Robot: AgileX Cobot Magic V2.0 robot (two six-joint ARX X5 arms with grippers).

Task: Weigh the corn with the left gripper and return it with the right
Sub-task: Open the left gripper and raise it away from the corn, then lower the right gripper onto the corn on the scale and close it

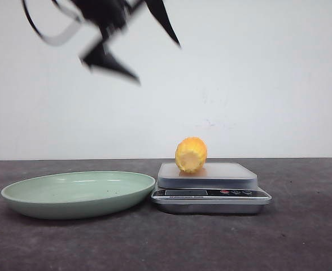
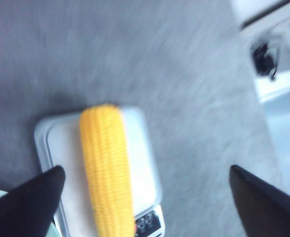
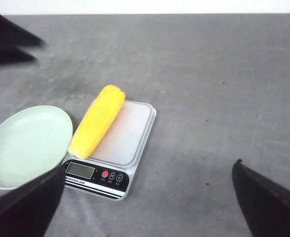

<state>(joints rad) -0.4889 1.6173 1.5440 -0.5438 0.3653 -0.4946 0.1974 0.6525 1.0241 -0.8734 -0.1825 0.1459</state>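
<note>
One knobbly corn (image 1: 191,155) lies on the smooth scale (image 1: 211,192); both grippers released.

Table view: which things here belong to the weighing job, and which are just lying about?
In the job:
- corn, lying on the scale
- scale, holding the corn
- plate, empty, beside the scale
- left gripper, open above the corn
- right gripper, open, holding nothing

Lying about:
- nothing on the table; only blurred gear off its edge in the left wrist view
</note>
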